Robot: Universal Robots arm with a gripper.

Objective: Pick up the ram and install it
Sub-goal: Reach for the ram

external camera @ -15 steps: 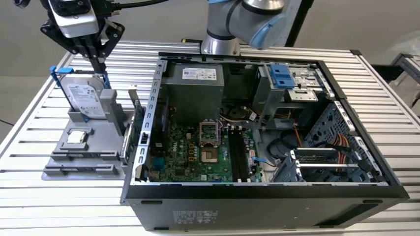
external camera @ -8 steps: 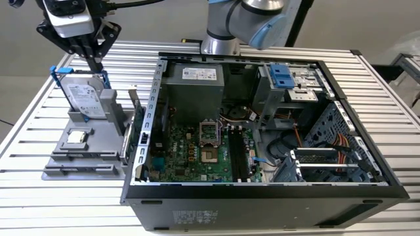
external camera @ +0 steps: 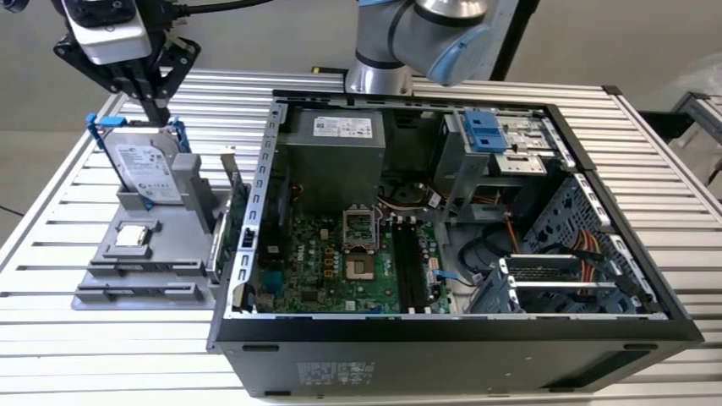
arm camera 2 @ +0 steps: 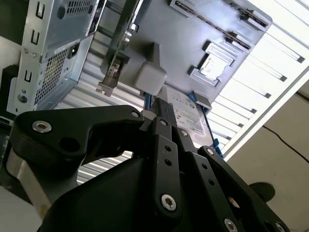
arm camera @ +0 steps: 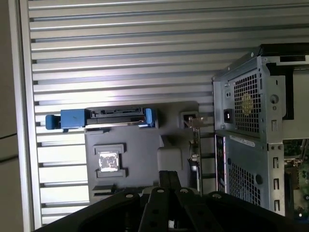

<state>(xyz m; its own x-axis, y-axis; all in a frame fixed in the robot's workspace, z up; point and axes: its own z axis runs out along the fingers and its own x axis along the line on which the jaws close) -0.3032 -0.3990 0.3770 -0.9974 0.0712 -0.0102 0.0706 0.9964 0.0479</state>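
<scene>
- Clearly the jaws are pressed together with nothing between them, hanging above the drive (external camera: 144, 165).
- Ram (external camera: 230, 182) stands on edge in the grey holder (external camera: 113, 292), just beside the case (external camera: 451, 330); not picked up.
- Memory slots (external camera: 408, 266) look vacant, so the whole task is left.

Silver arm (external camera: 381, 38), blue caps (external camera: 465, 52); black screwed gripper (external camera: 158, 113).

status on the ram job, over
Gripper shut, no ram in it, over the gray holder beside the hard drive. Black motherboard slots look bare. Nothing seen in the way.
</scene>
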